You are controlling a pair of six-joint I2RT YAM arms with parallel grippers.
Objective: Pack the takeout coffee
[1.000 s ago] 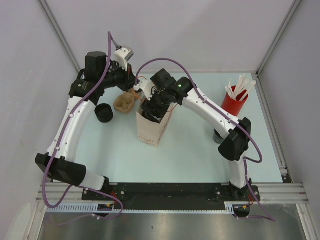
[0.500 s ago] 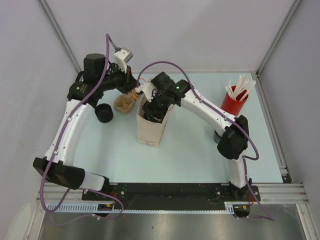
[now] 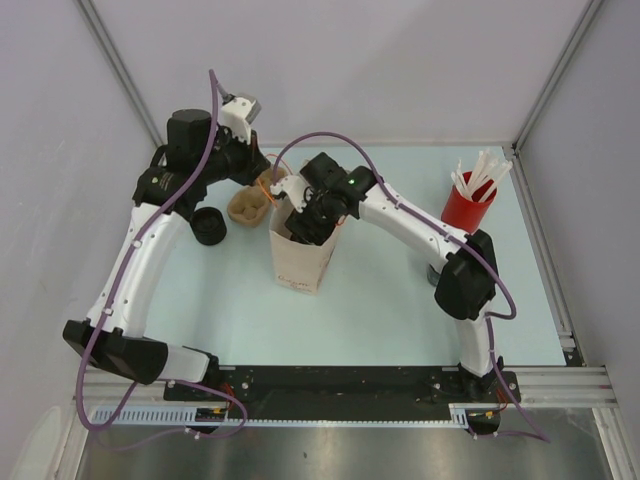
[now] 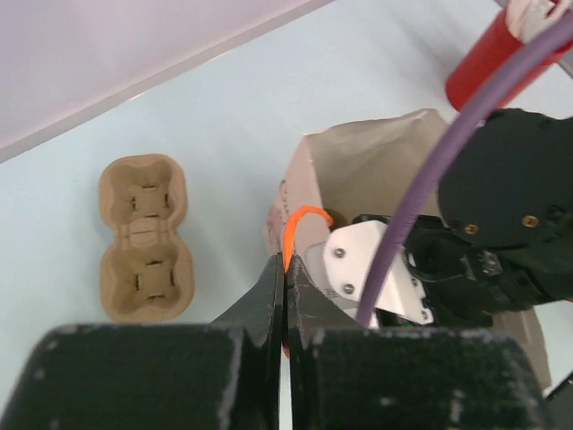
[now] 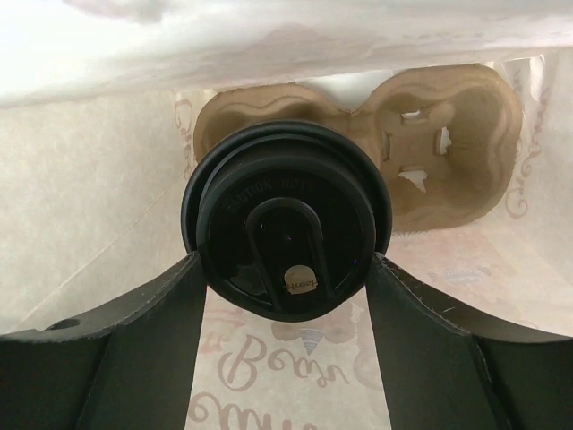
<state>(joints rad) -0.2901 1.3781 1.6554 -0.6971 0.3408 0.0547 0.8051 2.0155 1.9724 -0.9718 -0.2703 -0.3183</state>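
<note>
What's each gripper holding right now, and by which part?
The right gripper holds the takeout coffee by opposite sides of its lid rim, inside the paper bag. The left gripper is shut on the bag's orange handle.

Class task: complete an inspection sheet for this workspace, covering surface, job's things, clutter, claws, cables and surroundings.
Surface: pale blue table, no spills seen.
Job's things: takeout coffee inside the paper bag, over a cup carrier at its bottom; a short black cup stands outside on the table.
Clutter: spare cup carrier beside the bag; red cup of white sticks far right.
Claws: left claw shut on an orange loop by the bag's rim; right claw grips the coffee.
Cables: purple cable crosses above the bag.
Surroundings: white walls, metal rail at the near edge.
</note>
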